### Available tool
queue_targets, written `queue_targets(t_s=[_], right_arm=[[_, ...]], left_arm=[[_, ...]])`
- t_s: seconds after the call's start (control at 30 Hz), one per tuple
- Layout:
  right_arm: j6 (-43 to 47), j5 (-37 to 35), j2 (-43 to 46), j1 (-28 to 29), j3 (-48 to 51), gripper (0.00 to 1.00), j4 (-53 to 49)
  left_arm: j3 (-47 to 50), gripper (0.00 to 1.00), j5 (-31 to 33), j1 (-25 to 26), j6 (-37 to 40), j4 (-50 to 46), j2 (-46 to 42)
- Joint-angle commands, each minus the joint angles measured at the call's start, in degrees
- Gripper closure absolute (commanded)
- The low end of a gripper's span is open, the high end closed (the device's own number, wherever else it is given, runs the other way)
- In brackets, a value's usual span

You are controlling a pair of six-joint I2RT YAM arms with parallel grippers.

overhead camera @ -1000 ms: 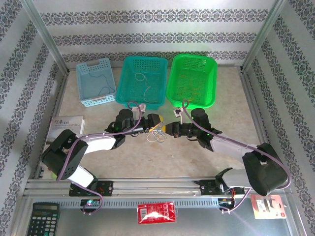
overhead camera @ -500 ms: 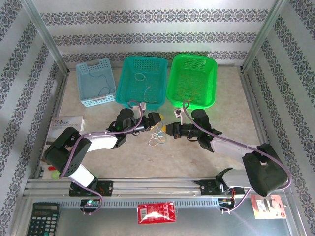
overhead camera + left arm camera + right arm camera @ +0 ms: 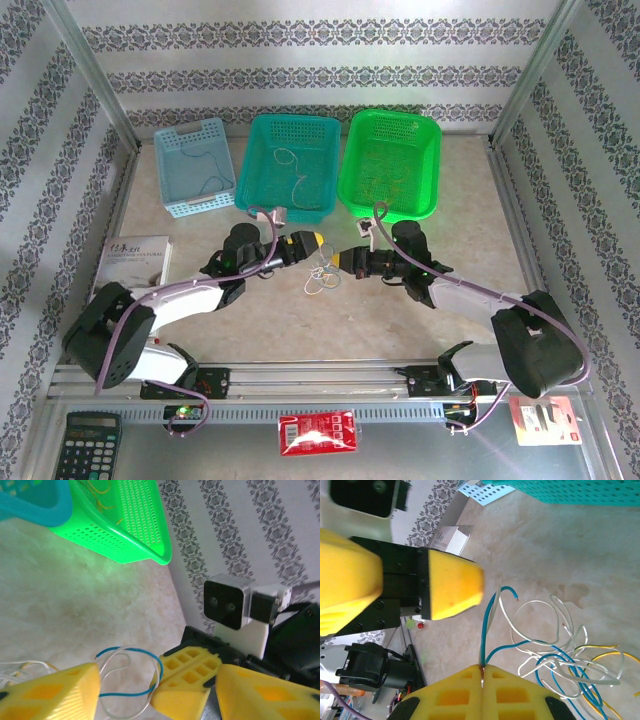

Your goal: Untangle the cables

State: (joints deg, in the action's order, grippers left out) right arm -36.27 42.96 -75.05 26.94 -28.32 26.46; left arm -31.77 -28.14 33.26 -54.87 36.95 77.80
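The cables (image 3: 320, 279) lie as a small tangle of thin blue, white and yellow strands on the table between my two grippers. My right gripper (image 3: 483, 668) is shut on a blue strand and a white strand, which rise from its tips; the rest of the cables (image 3: 565, 652) spread to the right. My left gripper (image 3: 157, 680) is open. Its yellow fingers (image 3: 55, 692) straddle the right gripper's tip and a loop of blue and white cable (image 3: 131, 672). In the top view the left gripper (image 3: 308, 242) and right gripper (image 3: 339, 262) nearly meet tip to tip.
Three baskets stand at the back: light blue (image 3: 197, 166), teal (image 3: 288, 166) and green (image 3: 392, 162), each with thin strands inside. A booklet (image 3: 135, 255) lies at the left. A calculator (image 3: 87, 446), a red packet (image 3: 317, 432) and a card (image 3: 545, 418) sit by the front rail.
The left arm's elbow has swung down and to the left, and its gripper has drawn slightly back with its jaws narrowing. The right gripper has held its grip, and the tangle has shifted slightly.
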Motion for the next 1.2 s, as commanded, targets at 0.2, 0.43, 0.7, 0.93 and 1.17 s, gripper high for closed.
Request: queue_targets(t_s=[0.2, 0.43, 0.7, 0.93, 1.17], right_arm=[[-0.99, 2.01, -1.15, -1.23, -0.51, 1.0, 2.41], [-2.38, 3.62, -0.56, -1.63, -1.12, 1.0, 3.31], [-3.09, 3.93, 0.33, -1.62, -1.04, 1.0, 3.22], [-3.39, 3.97, 0.51, -1.54, -1.04, 1.0, 3.31], [-3.39, 3.97, 0.34, -1.44, -1.04, 1.0, 3.33]], left_arm=[[1.05, 0.57, -4.05, 0.12, 22.22, -12.56, -3.46], [0.61, 0.59, -5.48, 0.5, 25.77, -12.57, -0.25], [-1.61, 0.59, -5.8, 0.93, 27.39, -10.76, 4.02], [-4.08, 0.53, -6.25, 1.59, 28.23, -9.85, 7.4], [-6.85, 0.5, -6.4, 2.41, 29.1, -9.97, 10.32]])
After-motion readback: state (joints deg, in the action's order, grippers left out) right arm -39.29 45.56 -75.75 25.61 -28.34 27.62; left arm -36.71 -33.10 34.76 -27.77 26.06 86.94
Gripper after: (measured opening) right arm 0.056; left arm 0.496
